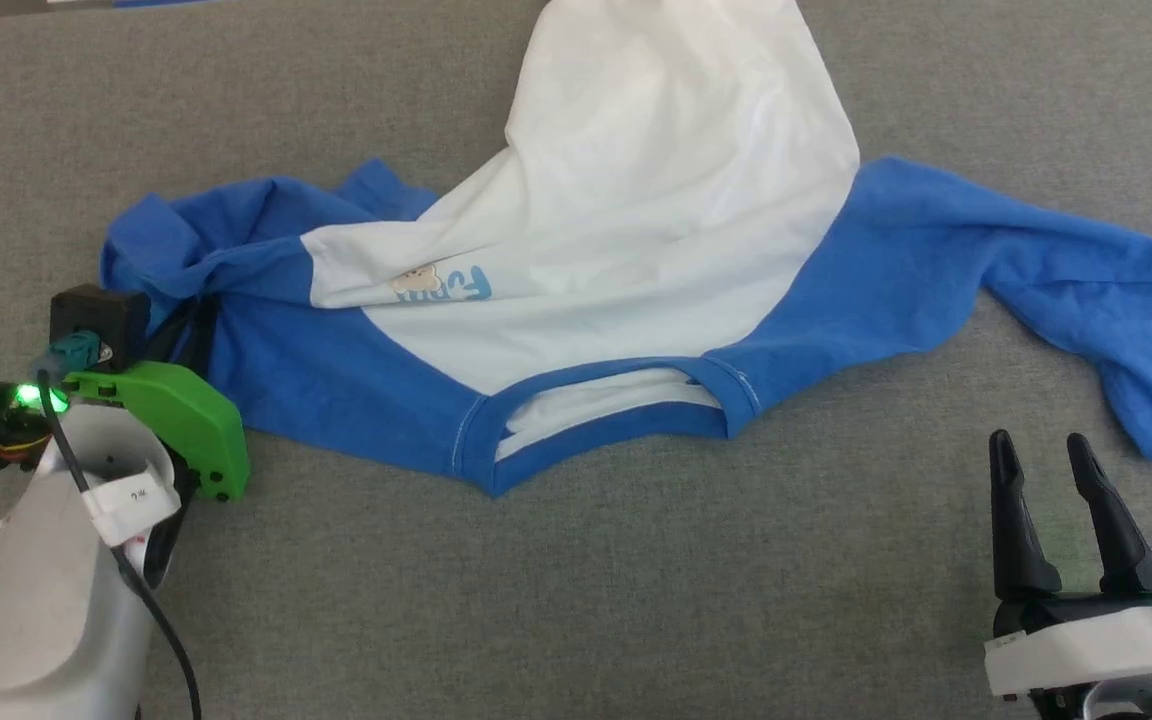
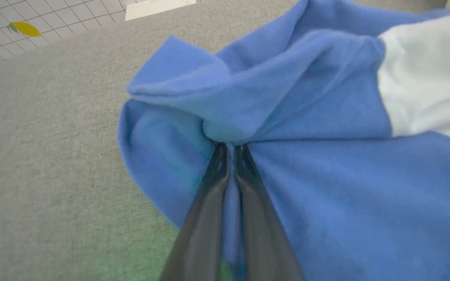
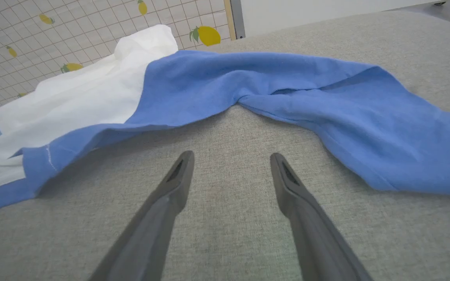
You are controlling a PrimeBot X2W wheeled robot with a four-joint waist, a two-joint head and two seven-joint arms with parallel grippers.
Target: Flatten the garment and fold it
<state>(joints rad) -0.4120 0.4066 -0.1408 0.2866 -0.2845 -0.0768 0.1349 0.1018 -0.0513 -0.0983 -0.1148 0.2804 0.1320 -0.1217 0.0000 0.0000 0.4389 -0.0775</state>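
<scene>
The garment (image 1: 636, 200) lies across the work surface (image 1: 636, 600), neck opening (image 1: 606, 410) nearest the robot, body running away behind it. Right sleeve (image 1: 1086, 290) stretches off rightward; left sleeve (image 1: 166, 250) bunches at the left, left gripper (image 2: 231, 146) pinching its folds. Right gripper (image 1: 1036, 440) stands near right, before the right sleeve, apart from it.

The garment (image 1: 656, 180) is white in the body with bright blue sleeves, shoulders and neck trim — its chest lettering (image 1: 461, 285) pale blue. The desk (image 1: 576, 600) is grey, the tiles (image 3: 33, 35) beyond it white with yellow lemons and green leaves. The right claw (image 1: 1041, 445) is black; a cover (image 1: 186, 420) on the left arm (image 1: 46, 600) is bright green.
</scene>
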